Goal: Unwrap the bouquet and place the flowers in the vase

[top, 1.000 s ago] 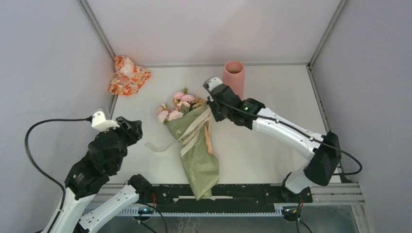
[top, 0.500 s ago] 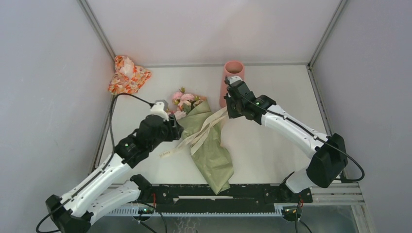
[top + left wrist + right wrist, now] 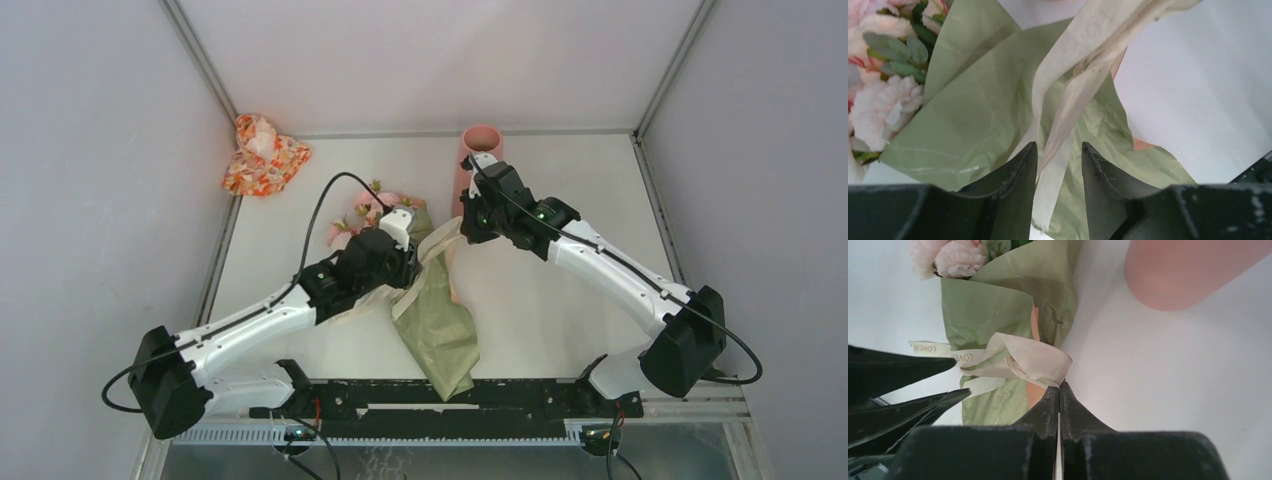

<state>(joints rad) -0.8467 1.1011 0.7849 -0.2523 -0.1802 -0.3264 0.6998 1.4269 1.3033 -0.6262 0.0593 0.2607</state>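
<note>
Top view, left to right: patterned bundle (image 3: 263, 155) sat at the table's (image 3: 580, 190) 10 o'clock corner, not part of this job.

Left jaws were over the bouquet (image 3: 435, 320) mid-table. They stood apart, straddling one strand of the ribbon (image 3: 1063, 100), with no pinch that I could see. Bouquet lay flat and wrapped: flowers (image 3: 370, 205) pointing to 11 o'clock, paper tail to 6.

Right jaws were together, clamped on the ribbon's loop end, at the wrap's 1 o'clock and right by the vase (image 3: 481, 148). The strand looked taut from wrap to jaws. Vase stood upright at 12 o'clock, far edge.

My read: step in hand was untying the ribbon, early in the task, nothing in the vase yet.

Next move called for left to pin the wrap or its strand while right drew toward 3 o'clock, clear of the vase so it didn't tip.
</note>
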